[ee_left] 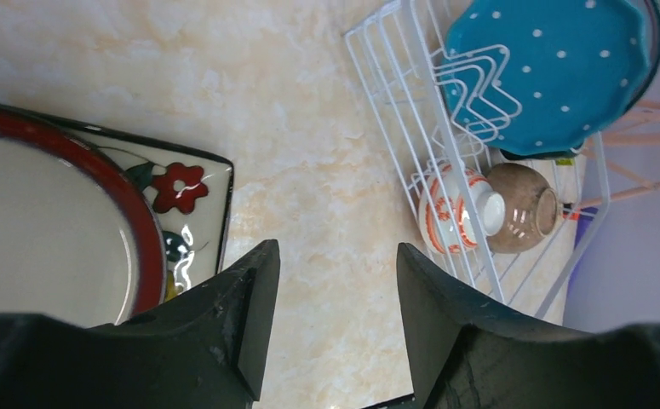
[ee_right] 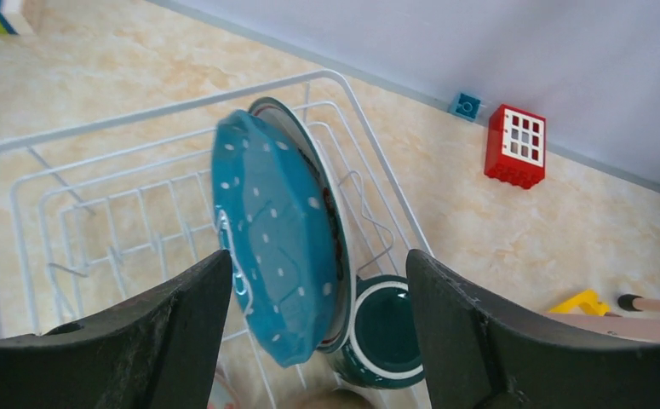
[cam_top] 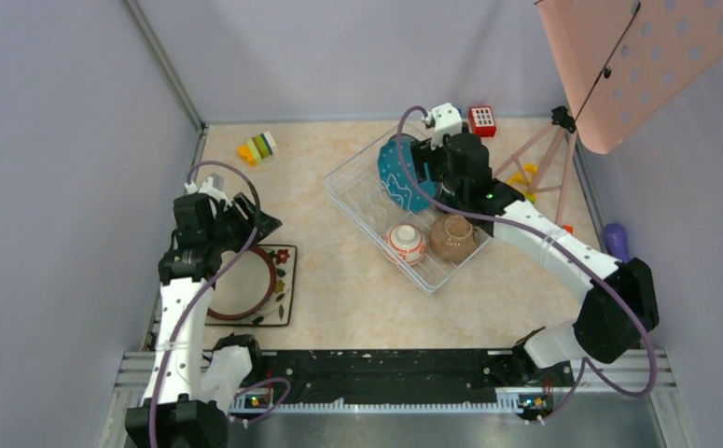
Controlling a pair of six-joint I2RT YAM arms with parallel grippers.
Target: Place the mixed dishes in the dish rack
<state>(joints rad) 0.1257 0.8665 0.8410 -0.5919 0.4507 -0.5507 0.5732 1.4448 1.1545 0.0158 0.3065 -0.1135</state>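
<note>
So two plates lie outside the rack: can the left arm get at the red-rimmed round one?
Probably yes: the left claw hangs open beside the red-rimmed round plate, which lies uncovered atop the square plate.

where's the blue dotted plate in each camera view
Top external: the blue white-dotted round plate stands on edge just above centre.
Left wrist: the plate is in the top right corner.
Right wrist: the plate sits at centre, seen nearly edge-on.
Shared landmark: the white wire dish rack holding it.
</note>
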